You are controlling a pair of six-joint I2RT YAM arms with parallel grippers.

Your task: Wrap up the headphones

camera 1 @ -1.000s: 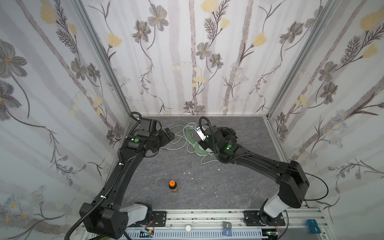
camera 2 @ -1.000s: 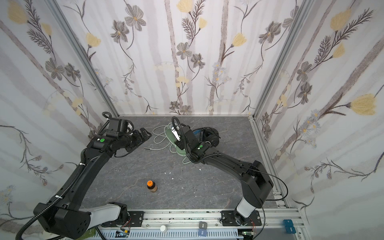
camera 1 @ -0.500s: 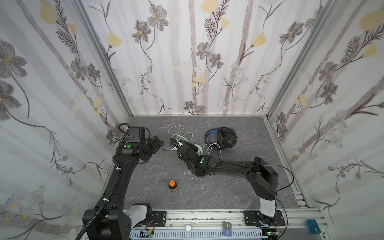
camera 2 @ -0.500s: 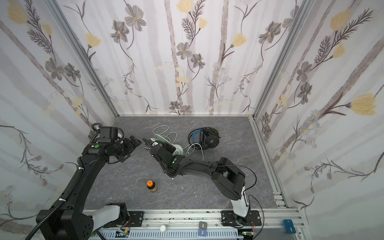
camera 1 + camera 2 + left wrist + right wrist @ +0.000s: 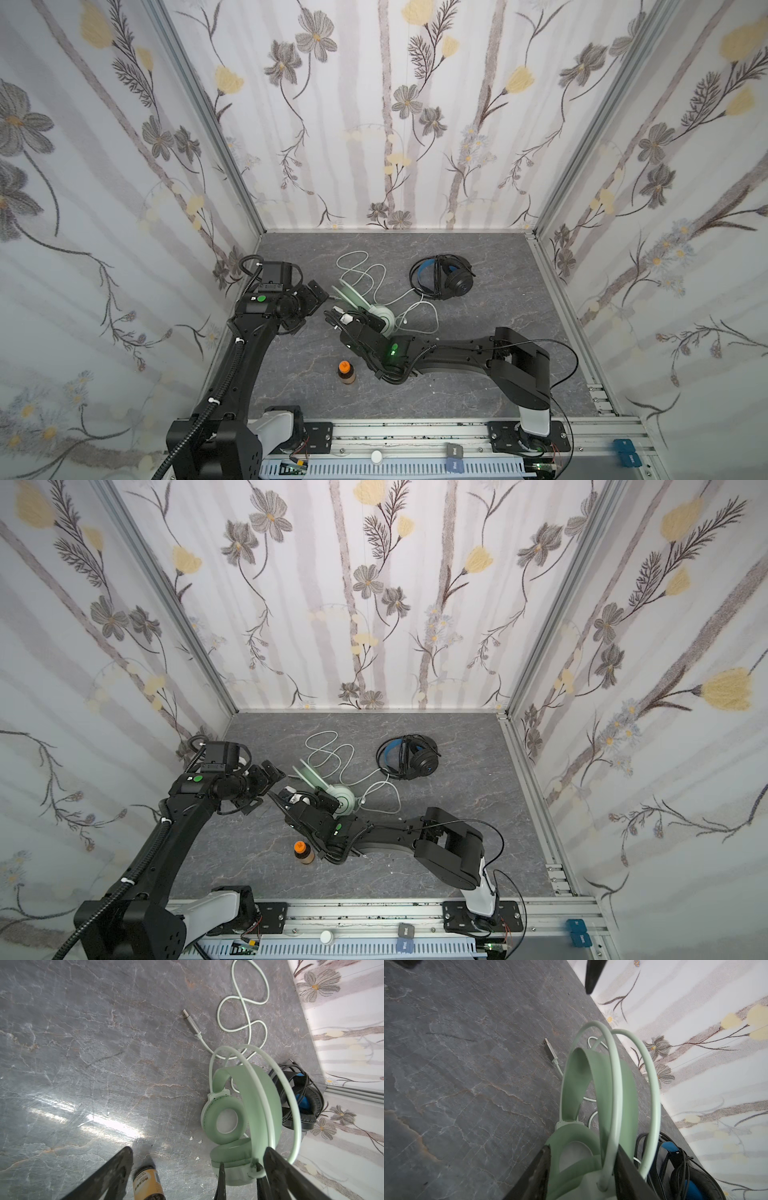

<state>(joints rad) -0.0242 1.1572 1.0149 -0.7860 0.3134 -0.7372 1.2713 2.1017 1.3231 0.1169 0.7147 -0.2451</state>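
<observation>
The mint-green headphones [image 5: 384,321] [image 5: 344,801] stand on their ear cups left of the table's middle, headband tilted up. Their white cable [image 5: 353,259] [image 5: 249,1028] loops loose behind them and ends in a plug [image 5: 190,1022] [image 5: 549,1049]. My right gripper [image 5: 343,316] [image 5: 297,798] [image 5: 583,1148] has its jaws apart, one on each side of the lower ear cup and band base. The wide-open left gripper [image 5: 311,309] [image 5: 266,785] [image 5: 197,1153] hovers just left of the mint headband [image 5: 266,1093] and holds nothing. The black headphones [image 5: 453,282] [image 5: 419,762] [image 5: 307,1109] lie at the back right with their cable coiled on them.
A small brown bottle with an orange cap [image 5: 345,372] [image 5: 303,852] [image 5: 147,1182] stands in front of the right gripper. Flowered walls close off the grey table [image 5: 478,374] on three sides, and a rail runs along its front.
My right arm carried the mint headphones from the middle toward the left front and its jaws have parted. The left gripper pulled back, then came in beside them.
</observation>
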